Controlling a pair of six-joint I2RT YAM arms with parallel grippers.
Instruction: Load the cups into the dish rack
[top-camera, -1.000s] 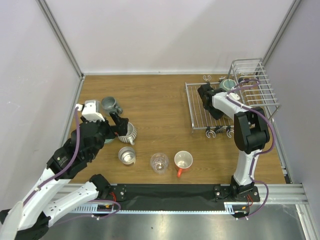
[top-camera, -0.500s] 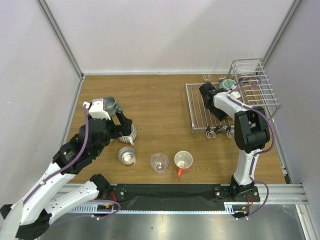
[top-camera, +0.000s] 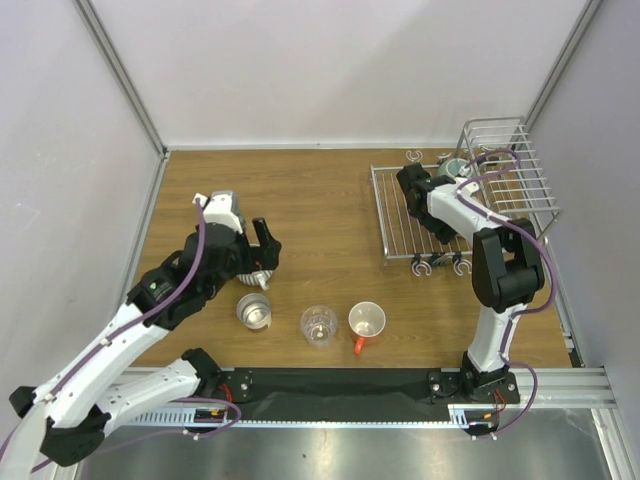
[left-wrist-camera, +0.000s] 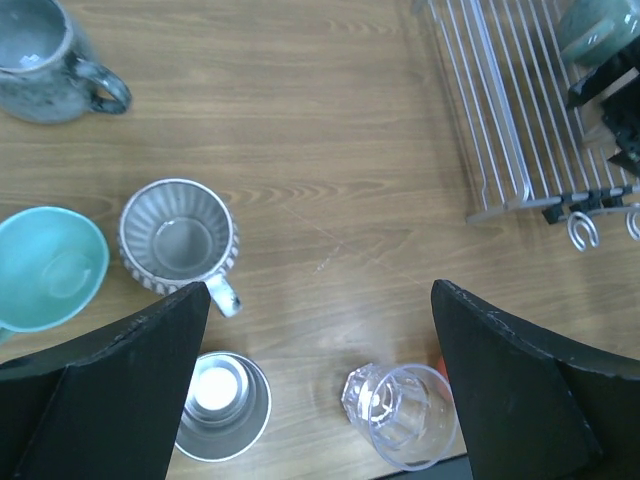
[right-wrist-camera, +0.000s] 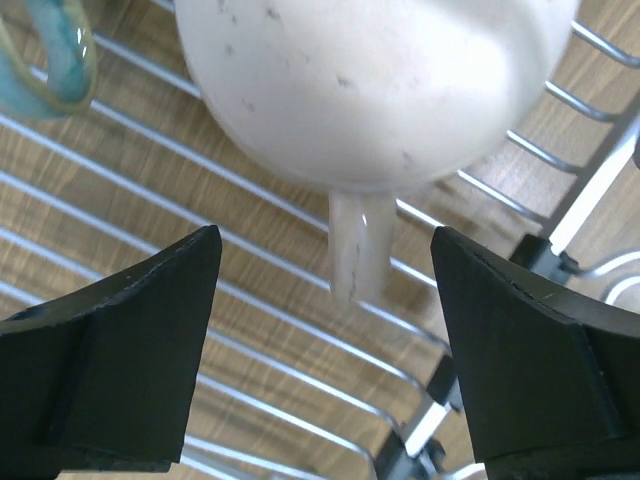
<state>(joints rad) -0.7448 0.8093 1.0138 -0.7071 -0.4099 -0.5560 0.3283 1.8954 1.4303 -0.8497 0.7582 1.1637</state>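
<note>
Left gripper (left-wrist-camera: 320, 300) hangs wide open, with nothing between its black fingers (left-wrist-camera: 110, 390). The right gripper (right-wrist-camera: 325, 238) is spread just as wide. Its fingers stand either side of the handle of a pale speckled mug (right-wrist-camera: 370, 70) and touch nothing.

Pale lilac wall panels (top-camera: 330, 70) close the cell at the back and on both sides, framed by slanted aluminium posts (top-camera: 118, 75). The wooden table (top-camera: 320, 200) fills the space between them, its grain running left to right. A black strip (top-camera: 340, 381) and a metal rail (top-camera: 400, 420) run along the near edge, where the arm bases are bolted.

The dish rack (top-camera: 392, 215) sits at the far right of the table. It is a flat wire tray with hooks (top-camera: 438, 262) on its near side, joined to a taller barred basket (top-camera: 520, 150) close to the right wall. The pale speckled mug rests on the tray's wires, though which way up cannot be told. A grey-green mug (top-camera: 456, 167) sits at the tray's far end, just beside the basket.

The other cups stand upright on the left half of the table. The grey-blue mug (left-wrist-camera: 40, 55) is farthest back. The turquoise cup (left-wrist-camera: 50, 265) and the ribbed whitish cup (left-wrist-camera: 180, 235) are just beside each other, the ribbed one close to the left gripper's finger. Nearer the arms, the steel cup (top-camera: 254, 311), the clear glass (top-camera: 319, 325) and the white mug with an orange handle (top-camera: 366, 320) form a loose row, near one another but apart.
</note>
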